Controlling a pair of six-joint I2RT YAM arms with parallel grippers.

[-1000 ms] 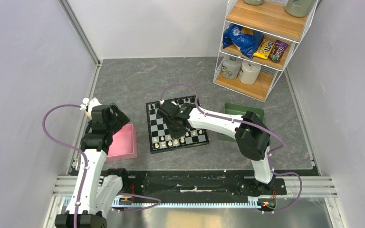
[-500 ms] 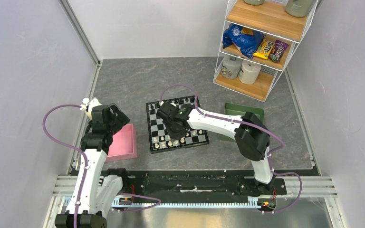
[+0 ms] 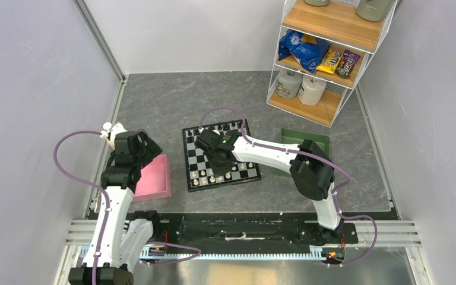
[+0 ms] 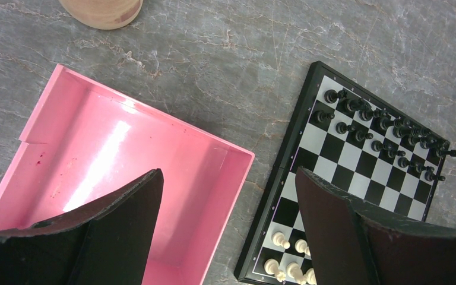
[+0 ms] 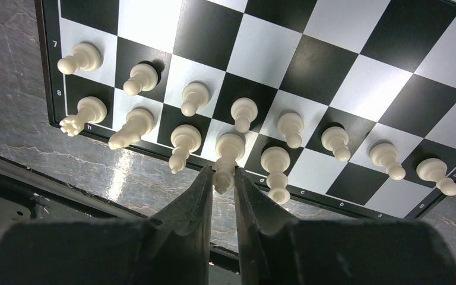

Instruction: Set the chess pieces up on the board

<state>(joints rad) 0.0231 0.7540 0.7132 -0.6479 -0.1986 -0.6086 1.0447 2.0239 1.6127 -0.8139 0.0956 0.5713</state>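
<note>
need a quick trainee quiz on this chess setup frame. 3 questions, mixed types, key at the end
1. True or false: the left gripper hangs with its jaws wide apart above the pink tray.
2. Multiple choice: in the right wrist view, the right gripper has its fingers on either side of the top of
A) a black piece
B) a white piece standing in the board's edge row
C) a snack bag
3. Fill in: the pieces lined up at the end of the board far from the arms are ____ in colour.

Key: 1 true; 2 B; 3 black.
</note>
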